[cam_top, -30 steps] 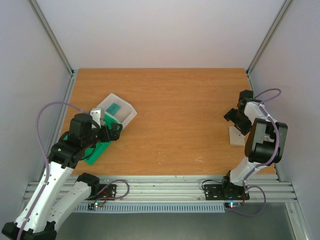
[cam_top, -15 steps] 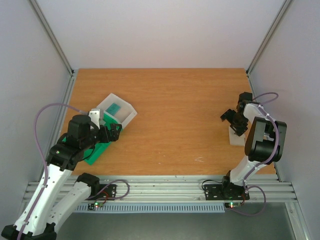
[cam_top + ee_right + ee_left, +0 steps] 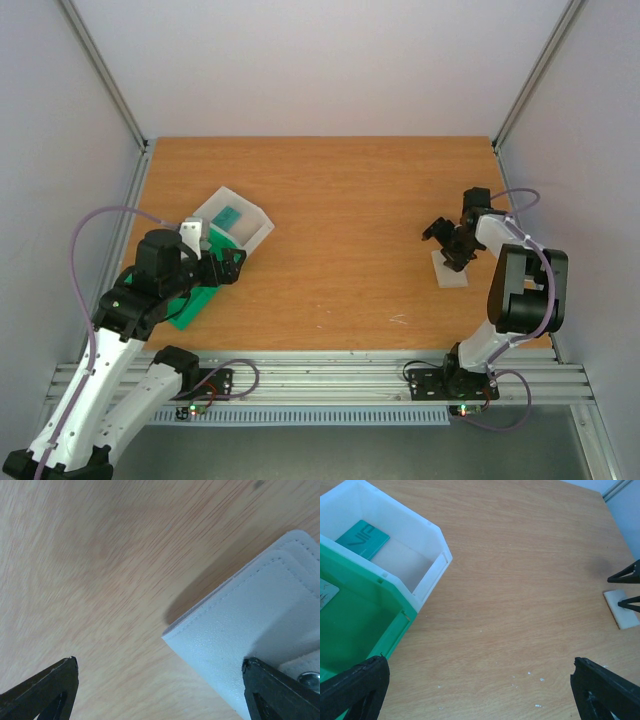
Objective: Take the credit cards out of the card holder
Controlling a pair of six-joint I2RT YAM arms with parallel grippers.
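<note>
The card holder (image 3: pixel 450 270), a pale flat sleeve, lies on the table at the right. My right gripper (image 3: pixel 447 243) hangs open just over its far end. In the right wrist view one fingertip (image 3: pixel 280 690) sits over the card holder (image 3: pixel 250 625) and the other over bare wood, so the right gripper (image 3: pixel 160 665) grips nothing. A teal credit card (image 3: pixel 362 539) lies in the white box (image 3: pixel 432 535). A grey card (image 3: pixel 324 592) rests in the green tray (image 3: pixel 365 625). My left gripper (image 3: pixel 480 661) is open and empty over the table beside the tray.
The white box (image 3: pixel 262 222) and green tray (image 3: pixel 195 305) stand together at the left, close to my left gripper (image 3: pixel 228 265). Aluminium frame posts and pale walls bound the table. Small white crumbs dot the wood near the left gripper.
My right gripper has moved left and its jaws have narrowed slightly. The card holder has slid left with it. The left arm has barely moved.
</note>
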